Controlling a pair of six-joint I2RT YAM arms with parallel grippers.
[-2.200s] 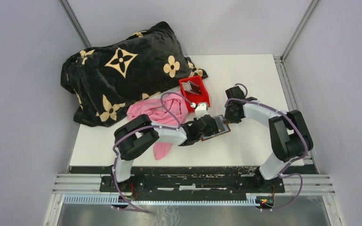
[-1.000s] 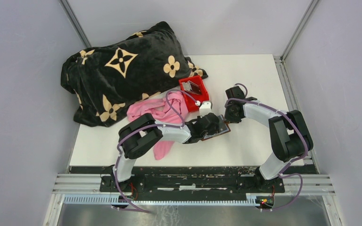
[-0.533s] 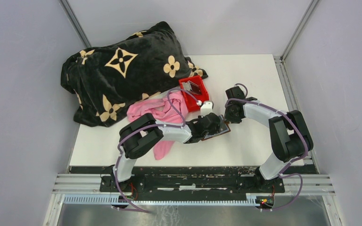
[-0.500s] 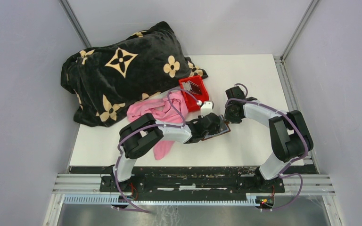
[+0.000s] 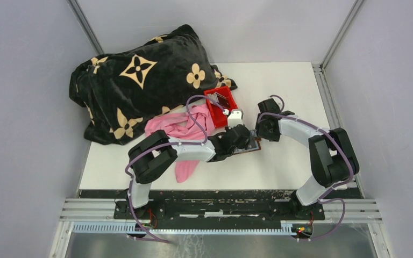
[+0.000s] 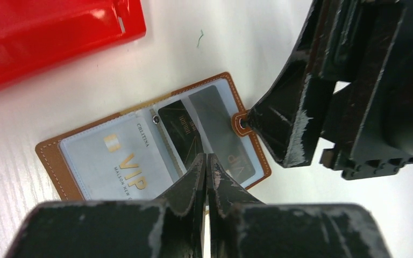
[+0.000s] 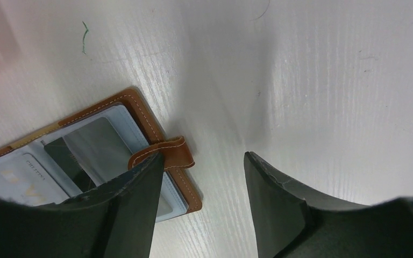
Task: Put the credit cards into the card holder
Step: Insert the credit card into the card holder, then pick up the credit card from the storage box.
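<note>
The brown card holder lies open on the white table, under both wrists in the top view. Its clear pockets hold a pale VIP credit card, a dark card slanted across the middle and a grey card. My left gripper is shut, its tips at the dark card's near edge, with nothing showing between them. My right gripper is open at the holder's right edge. One of its fingers covers part of the snap tab strap.
A red bin with more cards inside stands just behind the holder. A pink cloth lies to the left under my left arm. A black flowered blanket fills the back left of the table.
My right gripper has opened wide beside the strap. My left wrist and the holder have shifted slightly toward the back.
</note>
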